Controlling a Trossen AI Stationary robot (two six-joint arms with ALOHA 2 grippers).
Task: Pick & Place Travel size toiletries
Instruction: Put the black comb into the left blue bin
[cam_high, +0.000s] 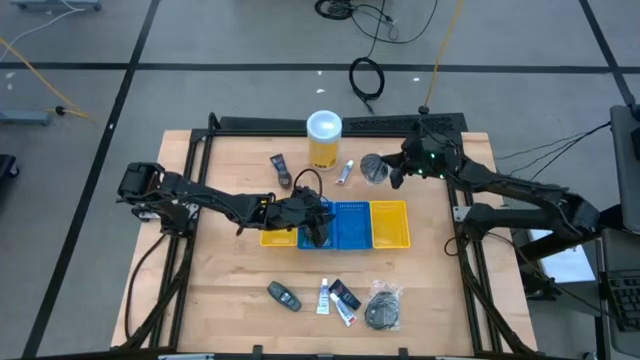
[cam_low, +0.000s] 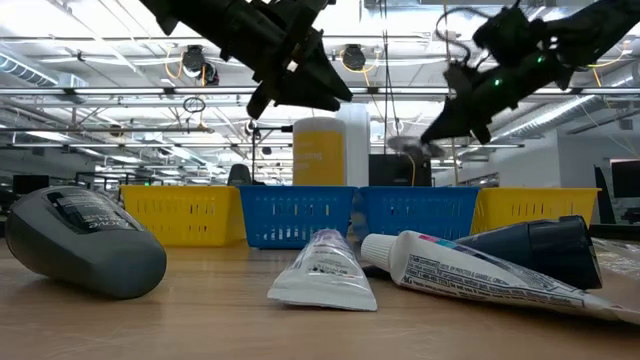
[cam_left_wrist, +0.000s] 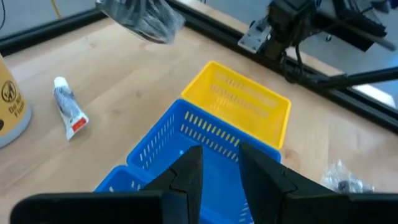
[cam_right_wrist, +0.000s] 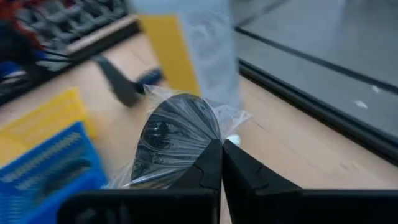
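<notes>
My right gripper (cam_high: 390, 172) (cam_right_wrist: 221, 147) is shut on a round black disc in clear wrap (cam_high: 373, 167), held in the air beside the tall yellow canister (cam_high: 324, 140). My left gripper (cam_high: 318, 230) (cam_left_wrist: 219, 163) hovers over a blue tray (cam_high: 345, 225), open, with nothing between its fingers. On the far side of the table lie a short dark tube (cam_high: 280, 165) and a little white tube (cam_high: 345, 172). Near the front edge lie a dark oval piece (cam_high: 283, 295), white tubes (cam_high: 323, 296), a dark tube (cam_high: 345, 294) and a second wrapped disc (cam_high: 383, 308). My right gripper pinches the clear wrap at the disc's edge (cam_right_wrist: 214, 132) between its two fingertips. The fingers come slanting down from the table's right side. The disc (cam_low: 408, 147) juts out ahead of the fingertips, lifted clear of the table.
Two blue trays stand between two yellow trays (cam_high: 275, 236) (cam_high: 392, 222) in a row at mid-table. A black frame (cam_high: 250, 125) runs along the table's far and side edges. Bare wood lies between the trays and the front items.
</notes>
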